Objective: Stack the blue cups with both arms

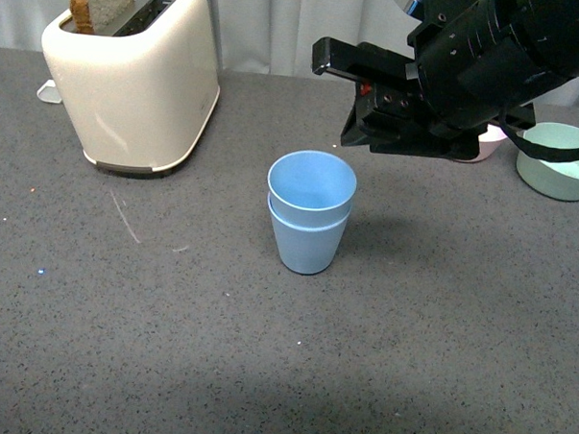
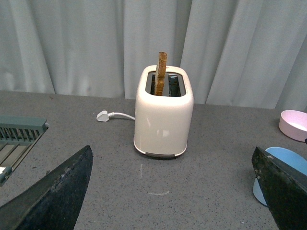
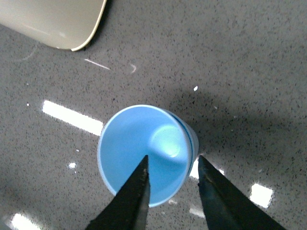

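— Where are the two light blue matte plastic tumblers (image 1: pixel 310 218) sitting?
— They are standing upright in the middle of the dark grey speckled tabletop (image 1: pixel 168 346), one nested in the other. The inner tumbler (image 1: pixel 312 182) is showing its rim above the outer tumbler (image 1: pixel 307 245). The cream two-slot toaster (image 1: pixel 132 85), with a slice of brown toast (image 1: pixel 107 0) sticking up, is sitting well apart to their left.
— What is the black right gripper (image 1: pixel 338 99) doing?
— It is hovering above and behind the tumblers, clear of them. In the right wrist view its two fingers (image 3: pixel 132 201) are pointing down over the rim with a gap between them, gripping nothing.
— And the left gripper (image 2: pixel 171 152)?
— It is showing only in its own wrist view, jaws spread wide, with nothing held between them.
— Anything else nearby?
— A pale green bowl (image 1: pixel 561 166) is resting at the table's right edge, and a pink bowl (image 2: pixel 293 123) is sitting near it.
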Tool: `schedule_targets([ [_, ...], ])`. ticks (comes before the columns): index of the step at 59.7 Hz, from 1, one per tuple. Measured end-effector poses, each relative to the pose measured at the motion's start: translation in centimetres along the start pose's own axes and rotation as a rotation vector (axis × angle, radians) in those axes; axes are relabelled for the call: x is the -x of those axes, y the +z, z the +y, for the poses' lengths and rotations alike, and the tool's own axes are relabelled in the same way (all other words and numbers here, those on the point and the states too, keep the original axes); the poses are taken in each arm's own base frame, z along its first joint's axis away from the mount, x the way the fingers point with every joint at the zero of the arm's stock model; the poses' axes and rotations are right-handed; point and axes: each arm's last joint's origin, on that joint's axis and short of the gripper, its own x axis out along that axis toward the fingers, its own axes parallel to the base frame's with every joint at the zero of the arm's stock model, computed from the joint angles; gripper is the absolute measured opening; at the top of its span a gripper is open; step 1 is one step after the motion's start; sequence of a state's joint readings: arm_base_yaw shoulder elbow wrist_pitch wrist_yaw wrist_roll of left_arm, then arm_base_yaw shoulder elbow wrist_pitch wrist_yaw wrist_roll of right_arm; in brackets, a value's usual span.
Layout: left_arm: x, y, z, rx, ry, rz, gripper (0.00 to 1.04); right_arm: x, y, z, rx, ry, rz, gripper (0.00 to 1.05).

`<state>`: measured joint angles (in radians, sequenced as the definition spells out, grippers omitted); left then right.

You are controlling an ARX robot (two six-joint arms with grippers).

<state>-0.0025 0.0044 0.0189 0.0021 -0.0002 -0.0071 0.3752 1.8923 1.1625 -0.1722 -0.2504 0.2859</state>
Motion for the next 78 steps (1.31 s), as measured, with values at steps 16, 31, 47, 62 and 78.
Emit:
schedule_targets([
  [16,0.0,0.0,0.0,0.000,0.000,0.000,0.98,0.9,-0.1,-0.8,0.135,-0.218,-0.288,0.69],
  [31,0.0,0.0,0.0,0.000,0.002,0.000,0.98,7.1,-6.3,-4.8,0.187,-0.438,-0.988,0.21],
  [47,0.0,0.0,0.0,0.000,0.001,0.000,0.98,10.8,-11.0,-6.4,0.200,-0.442,-0.969,0.01],
  [62,0.0,0.0,0.0,0.000,0.000,0.000,0.98,13.3,-14.0,-7.0,0.195,-0.450,-0.972,0.01],
  [78,0.0,0.0,0.0,0.000,0.000,0.000,0.98,15.1,-16.2,-7.2,0.201,-0.434,-0.971,0.01],
])
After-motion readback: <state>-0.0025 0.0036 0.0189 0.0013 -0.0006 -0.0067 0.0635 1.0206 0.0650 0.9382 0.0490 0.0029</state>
